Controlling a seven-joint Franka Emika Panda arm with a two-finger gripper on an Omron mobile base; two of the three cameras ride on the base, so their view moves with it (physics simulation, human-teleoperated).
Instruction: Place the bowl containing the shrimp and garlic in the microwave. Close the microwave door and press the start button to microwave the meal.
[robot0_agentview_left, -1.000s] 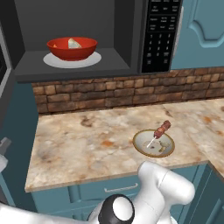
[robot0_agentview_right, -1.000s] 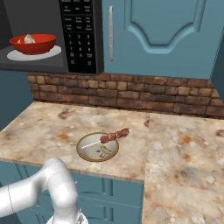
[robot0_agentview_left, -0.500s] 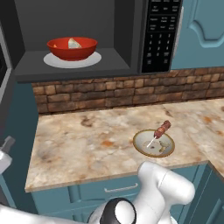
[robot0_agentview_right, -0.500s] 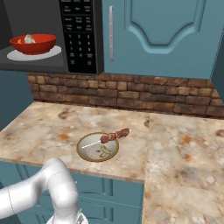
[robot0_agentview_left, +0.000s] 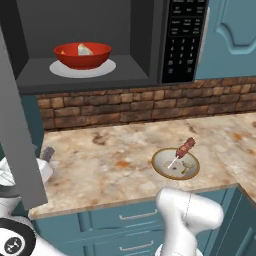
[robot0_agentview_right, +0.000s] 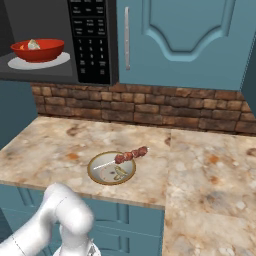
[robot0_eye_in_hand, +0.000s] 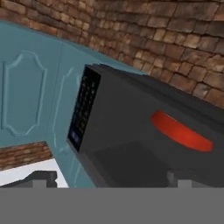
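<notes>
a: where is the bowl (robot0_agentview_left: 82, 54) sitting?

b: inside the microwave (robot0_agentview_left: 100, 45), resting on the white turntable plate (robot0_agentview_left: 82, 69); a pale lump, likely the garlic (robot0_agentview_left: 84, 49), is showing above the rim; an orange bit, likely the shrimp, is showing at the left in the bowl; from the right base view the bowl (robot0_agentview_right: 38, 49) is sitting at the left of the cavity, keypad panel (robot0_agentview_right: 91, 40) just to its right.

a: and the microwave door?

b: it is standing swung out, a grey slab (robot0_agentview_left: 19, 135) crossing the left edge of the left base view; the cavity is lying fully exposed.

a: the claw?

b: the gripper (robot0_eye_in_hand: 109, 177) is showing in the hand view, its two dark tips standing far apart at the bottom, wide open and gripping nothing; it is looking at the microwave from a rolled angle, the red bowl (robot0_eye_in_hand: 180, 130) showing as a sliver beyond.

a: anything else on the counter (robot0_agentview_left: 120, 160)?

b: a tan plate (robot0_agentview_left: 175, 164) carrying a meat skewer (robot0_agentview_left: 183, 149), well apart from the microwave; brick backsplash (robot0_agentview_right: 150, 107) running behind; blue cabinet door (robot0_agentview_right: 182, 42) hanging beside the microwave.
</notes>
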